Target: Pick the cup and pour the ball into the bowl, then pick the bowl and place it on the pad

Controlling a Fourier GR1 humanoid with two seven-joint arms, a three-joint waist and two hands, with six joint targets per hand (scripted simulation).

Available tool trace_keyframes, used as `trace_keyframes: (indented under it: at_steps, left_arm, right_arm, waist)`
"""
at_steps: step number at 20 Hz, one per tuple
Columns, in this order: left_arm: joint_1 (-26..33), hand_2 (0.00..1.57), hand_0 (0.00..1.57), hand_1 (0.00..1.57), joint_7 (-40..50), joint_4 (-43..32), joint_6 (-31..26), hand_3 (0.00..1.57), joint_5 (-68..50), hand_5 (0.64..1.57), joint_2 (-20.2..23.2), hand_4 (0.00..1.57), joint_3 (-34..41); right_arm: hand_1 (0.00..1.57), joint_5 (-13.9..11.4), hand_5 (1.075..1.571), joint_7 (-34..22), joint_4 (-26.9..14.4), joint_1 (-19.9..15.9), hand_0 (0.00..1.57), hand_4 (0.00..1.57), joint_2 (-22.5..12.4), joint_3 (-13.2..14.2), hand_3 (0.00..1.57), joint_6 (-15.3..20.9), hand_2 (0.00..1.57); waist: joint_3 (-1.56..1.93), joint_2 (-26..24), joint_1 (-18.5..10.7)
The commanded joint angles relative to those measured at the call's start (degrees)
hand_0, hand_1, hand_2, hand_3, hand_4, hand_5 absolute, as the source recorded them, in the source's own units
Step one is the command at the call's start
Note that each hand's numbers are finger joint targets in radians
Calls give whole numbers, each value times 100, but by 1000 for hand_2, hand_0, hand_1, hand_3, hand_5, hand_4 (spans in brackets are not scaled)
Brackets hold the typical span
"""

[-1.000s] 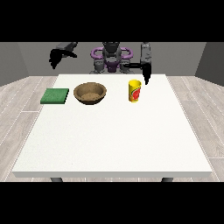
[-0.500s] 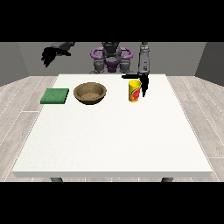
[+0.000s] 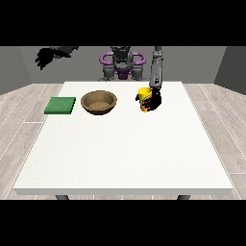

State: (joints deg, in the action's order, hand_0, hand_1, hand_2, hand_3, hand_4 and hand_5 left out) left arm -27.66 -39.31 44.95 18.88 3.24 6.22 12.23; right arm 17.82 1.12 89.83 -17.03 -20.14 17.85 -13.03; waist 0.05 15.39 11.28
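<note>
- Yellow cup [image 3: 144,97] stands upright on the white table [image 3: 125,153], long axis vertical, open mouth facing up. It sits toward the table's far edge, right of centre.
- The ball cannot be made out; the cup's inside is hidden from this angle.
- The hand at the view's right [image 3: 154,100] is against the cup's right side, its black fingers wrapped over the cup's lower half and covering part of the wall. The cup's base looks to be on the table; whether it is lifted at all cannot be told.
- The arm above this hand [image 3: 156,72] drops almost straight down to the cup.
- Brown bowl [image 3: 99,102] sits upright, rim up, left of the cup and apart from it; inside shows only a tan surface.
- Green pad [image 3: 60,105] lies flat, left of the bowl, near the table's left edge.
- The hand at the view's left [image 3: 45,57] is raised well above and beyond the table's far left corner, holding nothing; fingers look curled, hard to read.
</note>
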Motion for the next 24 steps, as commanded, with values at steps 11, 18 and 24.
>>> trace_keyframes:
  at_steps: [11,18,24]
  left_arm:
    - [-1310,1571,1324,1324,3208,-413,2273,1571,3408,1551,-483,1142,-2276]
    - [-2219,1571,1261,1261,5085,-1223,1971,1571,5244,1562,-614,1110,-3431]
    - [-1970,1571,1208,1208,6293,-819,1262,1571,5667,1570,-620,1064,-4537]
  right_arm:
    - [0,218,1568,-736,-1294,-304,0,273,-145,72,238,-50,0]
    - [0,185,1568,-378,-1894,-177,0,407,-200,227,0,-223,0]
    - [0,206,1570,-447,-2268,-225,0,431,-316,237,109,-376,0]
  waist:
    - [21,-1712,-292]
    - [17,-1903,-521]
    - [2,-2259,-512]
